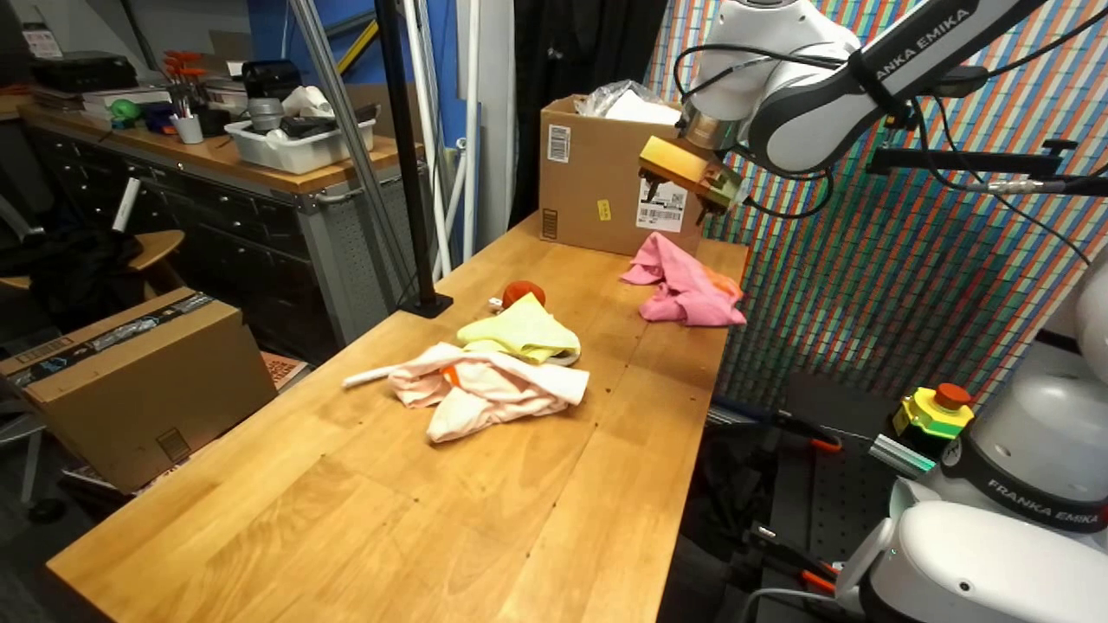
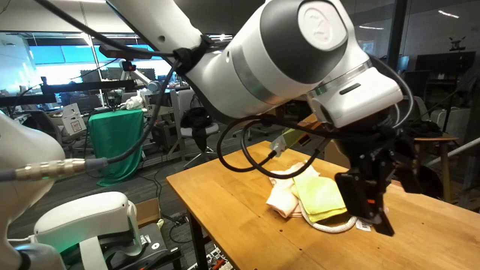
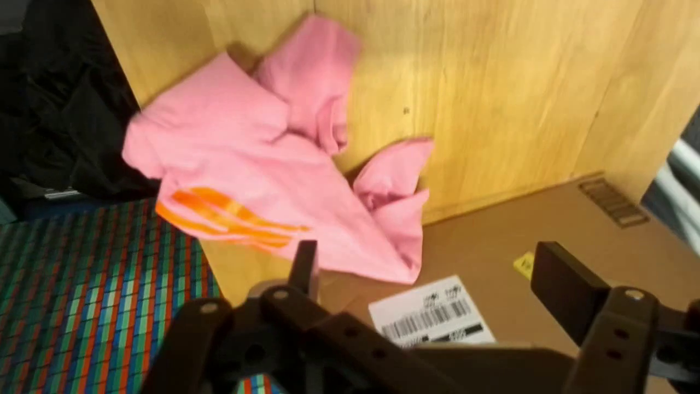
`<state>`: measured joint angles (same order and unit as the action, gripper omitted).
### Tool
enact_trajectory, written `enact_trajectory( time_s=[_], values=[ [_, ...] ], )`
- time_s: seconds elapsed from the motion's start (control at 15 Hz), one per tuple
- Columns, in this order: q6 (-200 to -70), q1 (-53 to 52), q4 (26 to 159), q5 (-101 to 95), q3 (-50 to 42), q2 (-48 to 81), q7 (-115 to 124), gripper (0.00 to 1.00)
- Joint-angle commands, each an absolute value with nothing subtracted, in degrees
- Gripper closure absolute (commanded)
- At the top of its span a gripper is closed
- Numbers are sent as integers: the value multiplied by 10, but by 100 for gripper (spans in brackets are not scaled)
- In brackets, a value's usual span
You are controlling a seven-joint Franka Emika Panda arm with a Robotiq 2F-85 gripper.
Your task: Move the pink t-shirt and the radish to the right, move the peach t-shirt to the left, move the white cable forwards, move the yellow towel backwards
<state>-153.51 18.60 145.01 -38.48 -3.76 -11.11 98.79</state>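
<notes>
The pink t-shirt [image 1: 684, 290] lies crumpled at the table's far end, with orange print showing in the wrist view on its pink cloth [image 3: 262, 148]. Above it and toward the cardboard box, my gripper [image 3: 429, 256] stands open, its fingers wide apart and nothing between them. Mid-table, the peach t-shirt [image 1: 498, 389] lies loosely folded, touching the yellow towel [image 1: 524, 333]. From under these cloths the white cable [image 1: 368, 376] pokes out, and its curve [image 2: 333, 228] shows in an exterior view. Just behind the towel sits the round red radish [image 1: 525, 292].
A large cardboard box [image 1: 597, 186] stands at the table's far end, close behind the pink t-shirt. A black post [image 1: 424, 298] is at the table's side edge. Bare wood [image 1: 415, 519] fills the table's near part.
</notes>
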Motion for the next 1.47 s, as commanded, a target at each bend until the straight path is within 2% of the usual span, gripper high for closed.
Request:
enact_trajectory(
  time_s=[0.0, 0.53, 0.93, 1.4],
  values=[
    [-1540, 121, 1459, -256, -49, -107, 842, 0],
    [-1489, 33, 1429, -34, -24, -80, 532, 0],
    [-1479, 17, 1378, -16, 2, -23, 441, 0],
    [-1486, -4, 1270, -61, 0, 98, 464, 0]
  ],
)
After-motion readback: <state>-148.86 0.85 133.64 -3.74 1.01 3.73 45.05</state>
